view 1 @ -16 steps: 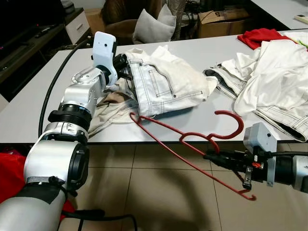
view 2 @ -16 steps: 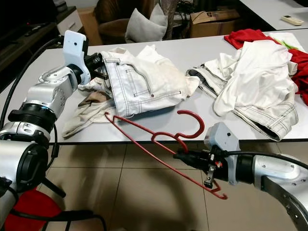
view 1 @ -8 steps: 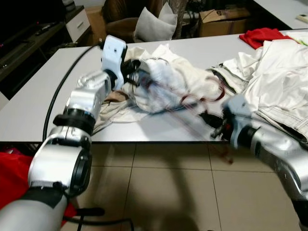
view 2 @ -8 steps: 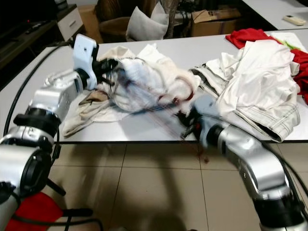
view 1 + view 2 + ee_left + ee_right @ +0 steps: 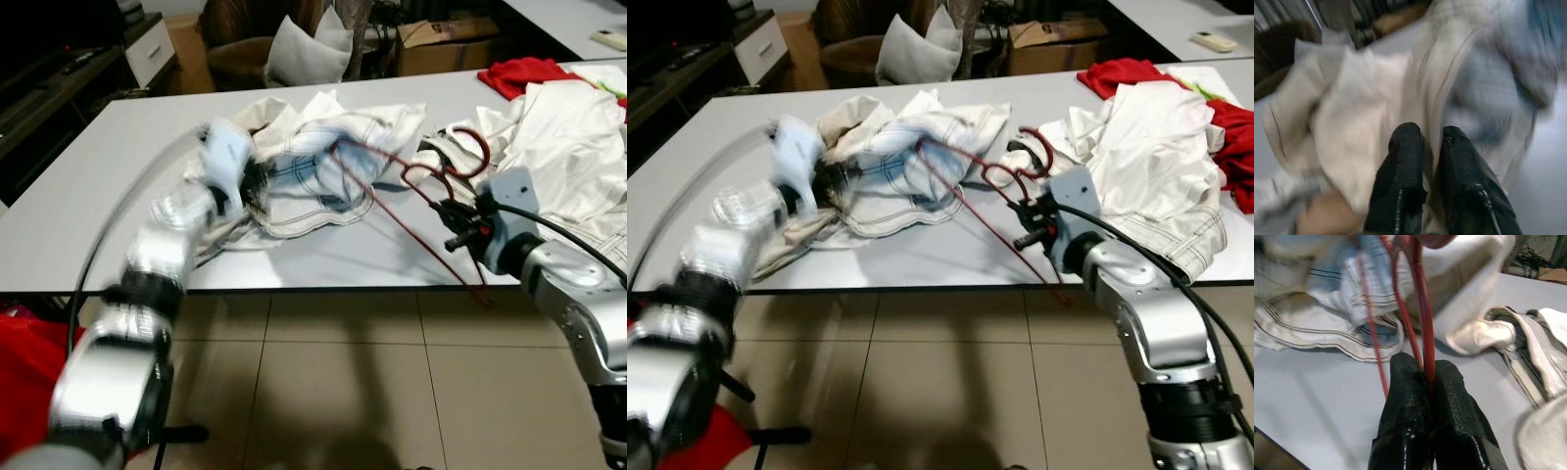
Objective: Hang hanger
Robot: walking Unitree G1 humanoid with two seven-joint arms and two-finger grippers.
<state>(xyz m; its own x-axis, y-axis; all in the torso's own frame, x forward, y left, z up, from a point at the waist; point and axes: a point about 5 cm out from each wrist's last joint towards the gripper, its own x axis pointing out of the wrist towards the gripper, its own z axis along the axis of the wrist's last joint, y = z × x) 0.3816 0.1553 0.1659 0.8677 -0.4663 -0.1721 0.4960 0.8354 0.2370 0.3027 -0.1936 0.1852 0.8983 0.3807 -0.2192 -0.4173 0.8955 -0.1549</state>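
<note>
Grey table [image 5: 59, 225] on tiled floor [image 5: 323, 392]; sofa with cushion [image 5: 294, 44] and cardboard box [image 5: 446, 34] behind it. Your right gripper [image 5: 453, 227] pinches red hanger [image 5: 392, 196] at neck, over table's near edge. Hook points up and away; long bar slants from jeans [image 5: 313, 166] down past edge. Left gripper [image 5: 1425, 139], blurred, fingers pressed on jeans fabric. Clothes pile [image 5: 578, 127] on right.

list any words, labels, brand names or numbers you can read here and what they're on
None can be read.
cardboard box: any print on it is too small and dim to make out.
white jeans, held by the left gripper: no readable tag; blurred.
red hanger, held by the right gripper: no marking.
</note>
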